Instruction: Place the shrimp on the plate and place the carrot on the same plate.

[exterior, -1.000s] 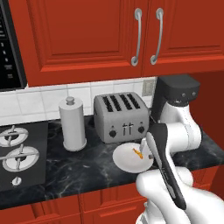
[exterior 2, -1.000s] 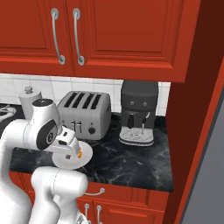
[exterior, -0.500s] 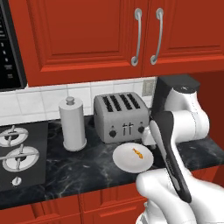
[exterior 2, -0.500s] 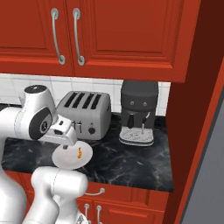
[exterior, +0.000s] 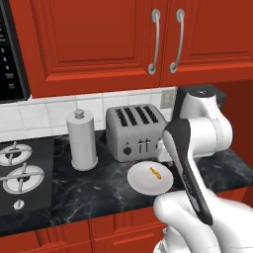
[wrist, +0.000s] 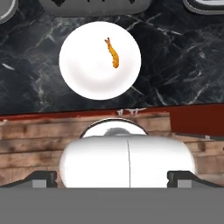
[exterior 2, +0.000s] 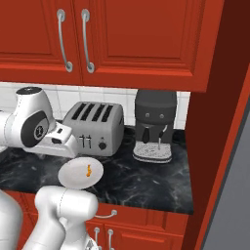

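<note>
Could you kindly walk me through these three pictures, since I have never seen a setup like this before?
This is a simulated kitchen with a white robot arm on a mobile base. Two pictures come from cameras on that base, behind the arm to its left and right; the third looks down from the hand itself. On the dark marble counter lies a white plate with a small orange shrimp on it. Behind it stand a toaster, a paper towel roll and a coffee machine; a stove sits at the left. The gripper is open and holds nothing.
</note>
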Tool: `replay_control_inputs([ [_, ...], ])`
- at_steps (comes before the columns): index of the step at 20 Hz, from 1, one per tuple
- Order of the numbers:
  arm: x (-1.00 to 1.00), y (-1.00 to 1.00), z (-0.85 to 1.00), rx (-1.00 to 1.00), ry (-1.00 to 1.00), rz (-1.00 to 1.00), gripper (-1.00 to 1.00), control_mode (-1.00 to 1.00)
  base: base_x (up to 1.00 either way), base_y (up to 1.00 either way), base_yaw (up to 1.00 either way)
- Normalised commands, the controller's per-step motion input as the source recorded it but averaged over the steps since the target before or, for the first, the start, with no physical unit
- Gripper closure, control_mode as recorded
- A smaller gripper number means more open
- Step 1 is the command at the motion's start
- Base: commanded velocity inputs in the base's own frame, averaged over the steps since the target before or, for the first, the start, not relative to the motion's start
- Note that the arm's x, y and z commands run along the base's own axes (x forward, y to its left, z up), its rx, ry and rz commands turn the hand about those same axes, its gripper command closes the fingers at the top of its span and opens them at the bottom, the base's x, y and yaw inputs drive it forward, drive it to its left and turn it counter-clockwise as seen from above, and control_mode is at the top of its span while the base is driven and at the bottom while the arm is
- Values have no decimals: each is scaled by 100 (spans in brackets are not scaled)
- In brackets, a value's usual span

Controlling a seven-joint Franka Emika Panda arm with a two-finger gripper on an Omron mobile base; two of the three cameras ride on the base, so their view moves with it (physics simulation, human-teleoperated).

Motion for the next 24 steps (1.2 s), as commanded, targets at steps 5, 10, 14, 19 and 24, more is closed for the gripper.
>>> replay_control_inputs([
  [5,-22,20,0,-4,0,1,-100,-100,0,0,0],
  [10,-2,2,0,0,0,0,-100,-100,0,0,0],
  [14,0,-2,4,0,0,0,-100,-100,0,0,0],
  [19,0,-8,0,0,0,0,-100,-100,0,0,0],
  [24,0,-12,0,0,0,0,-100,-100,0,0,0],
])
